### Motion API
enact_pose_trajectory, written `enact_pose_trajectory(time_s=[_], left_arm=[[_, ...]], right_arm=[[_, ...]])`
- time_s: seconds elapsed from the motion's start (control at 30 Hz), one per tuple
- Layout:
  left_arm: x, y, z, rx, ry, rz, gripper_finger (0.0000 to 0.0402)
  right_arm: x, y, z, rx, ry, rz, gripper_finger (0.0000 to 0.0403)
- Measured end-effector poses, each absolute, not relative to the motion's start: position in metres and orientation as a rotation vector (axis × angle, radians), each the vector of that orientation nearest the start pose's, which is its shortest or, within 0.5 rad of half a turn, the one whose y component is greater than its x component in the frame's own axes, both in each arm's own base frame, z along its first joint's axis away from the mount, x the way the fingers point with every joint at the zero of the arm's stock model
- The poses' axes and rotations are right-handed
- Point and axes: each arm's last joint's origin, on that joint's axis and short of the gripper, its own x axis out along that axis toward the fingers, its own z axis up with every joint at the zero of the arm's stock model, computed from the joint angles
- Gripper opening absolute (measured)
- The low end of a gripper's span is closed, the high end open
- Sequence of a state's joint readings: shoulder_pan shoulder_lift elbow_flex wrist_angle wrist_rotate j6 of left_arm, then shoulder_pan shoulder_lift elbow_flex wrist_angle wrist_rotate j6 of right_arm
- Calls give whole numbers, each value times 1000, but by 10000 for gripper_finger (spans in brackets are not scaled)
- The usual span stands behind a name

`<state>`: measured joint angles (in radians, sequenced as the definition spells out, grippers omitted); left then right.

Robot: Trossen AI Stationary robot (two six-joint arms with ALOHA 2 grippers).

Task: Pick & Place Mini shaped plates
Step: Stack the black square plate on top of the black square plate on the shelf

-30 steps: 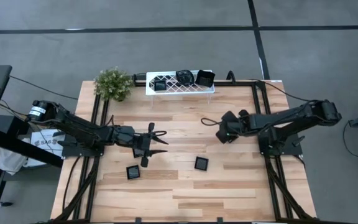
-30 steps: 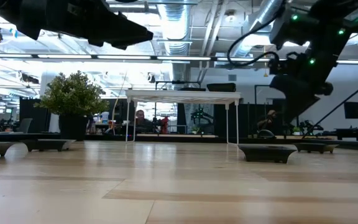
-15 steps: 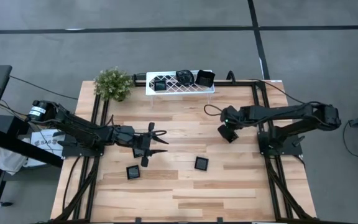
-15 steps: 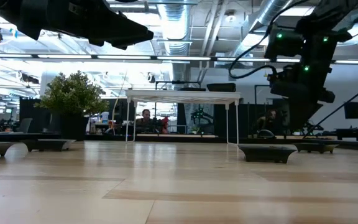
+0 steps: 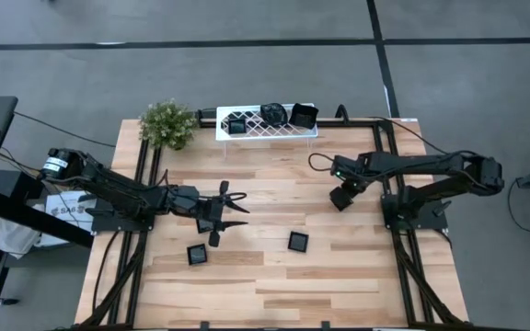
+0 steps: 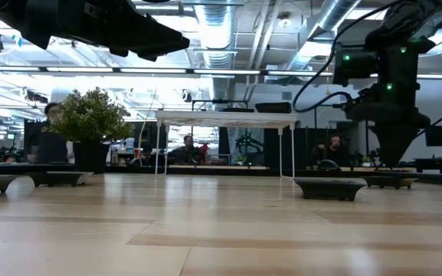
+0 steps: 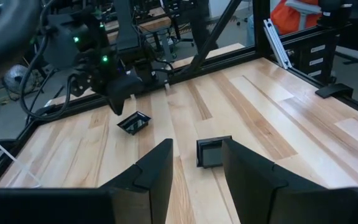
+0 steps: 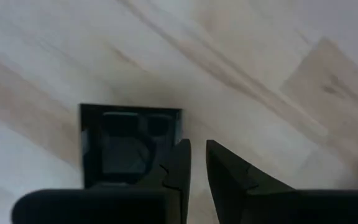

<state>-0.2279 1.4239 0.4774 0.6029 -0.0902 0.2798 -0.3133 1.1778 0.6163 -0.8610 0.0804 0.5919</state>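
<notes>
Table [image 5: 274, 294]: pale wood. White rack [image 5: 267, 131] at the far edge w/ three mini shaped plates [image 5: 272, 113] on it.

Left arm waits over the left-middle of the table. Left gripper [image 5: 238, 203] hangs above the wood, fingers spread, empty.

Right arm reaches in over the right-middle. Right gripper [image 5: 339, 199] points down, tip close to the table. Per the wrist view its fingers [image 8: 180, 155] are nearly together w/ a thin slit btwn them, bare wood showing through, nothing pinched.

Loose plates on the table: one [image 5: 298, 242] near the centre front, two [image 5: 198, 255] further left, all well apart from the rack.

Target, prob.: the square plate [image 8: 120, 146] just under the right gripper, lying flat. One finger overlaps its near edge; the slit sits beside the plate, not over the rim.

To do the pick well, imo:
- Spread the fingers more first; the slit looks too tight for the rim.
- Shift sideways so one finger goes inside the dish and the other outside the edge.
- Come straight down, no tilt. Glossy and light, so a plate prob. skids if nudged.
- Close gently on the rim wall, then lift straight up before heading to the rack.
</notes>
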Motion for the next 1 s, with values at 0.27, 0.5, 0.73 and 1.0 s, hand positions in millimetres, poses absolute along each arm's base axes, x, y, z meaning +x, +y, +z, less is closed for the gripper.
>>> enact_pose_trajectory(time_s=[0.27, 0.5, 0.73, 1.0], left_arm=[[258, -57, 168, 317, 321, -180, 140], [258, -57, 168, 306, 321, -178, 140], [258, -57, 168, 307, 320, -178, 140], [258, -57, 169, 307, 320, -178, 140]], right_arm=[[168, -49, 173, 580, 1289, -661, 46], [176, -44, 174, 495, 1236, -613, 43], [176, -41, 174, 521, 1238, -636, 42], [174, -40, 170, 514, 1276, -683, 74]])
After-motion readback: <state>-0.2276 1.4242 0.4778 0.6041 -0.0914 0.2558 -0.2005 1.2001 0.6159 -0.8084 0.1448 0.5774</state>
